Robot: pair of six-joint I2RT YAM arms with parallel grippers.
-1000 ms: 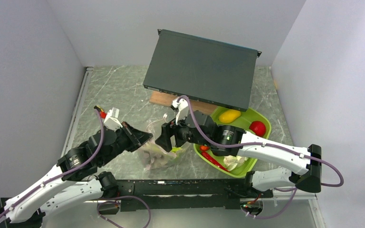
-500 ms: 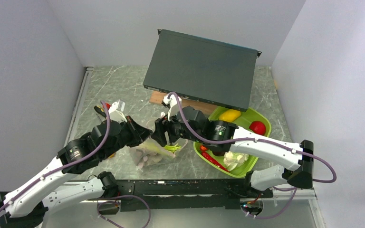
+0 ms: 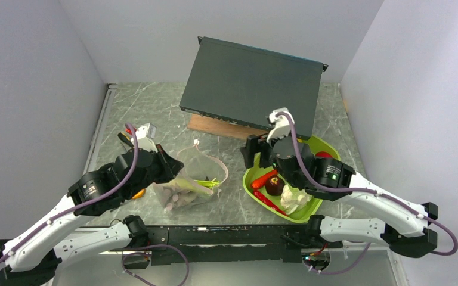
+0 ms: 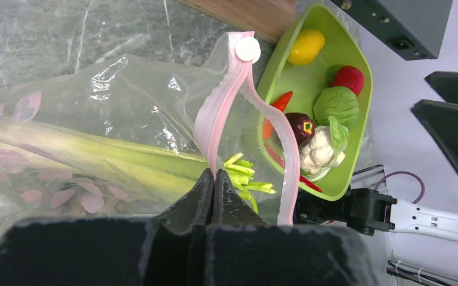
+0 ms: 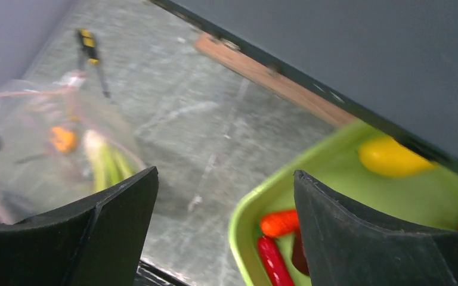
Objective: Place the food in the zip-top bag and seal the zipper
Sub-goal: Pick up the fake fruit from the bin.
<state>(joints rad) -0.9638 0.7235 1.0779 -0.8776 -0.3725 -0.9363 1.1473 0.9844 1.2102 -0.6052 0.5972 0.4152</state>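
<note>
The clear zip-top bag (image 3: 192, 179) lies on the table with its mouth gaping toward the tray. My left gripper (image 4: 214, 176) is shut on the near side of the pink zipper (image 4: 217, 116), holding it up. Green stalks (image 4: 125, 159) and pale pieces lie inside the bag. My right gripper (image 5: 226, 173) hangs open and empty over the left end of the lime-green tray (image 3: 247, 186). In the tray are a yellow fruit (image 4: 306, 46), tomato (image 4: 349, 79), cabbage (image 4: 336, 105), purple ball (image 4: 301, 125), cauliflower (image 4: 316, 152) and red chili (image 5: 272, 262).
A dark grey box (image 3: 253, 83) leans on a wooden block (image 3: 212, 126) behind the bag and tray. A yellow-handled screwdriver (image 5: 89, 44) lies left of the bag. Grey walls close in both sides and the back.
My right gripper has pulled back from the bag's mouth and swung right over the tray, leaving the green stalks in the bag. The left gripper kept its hold on the zipper.
</note>
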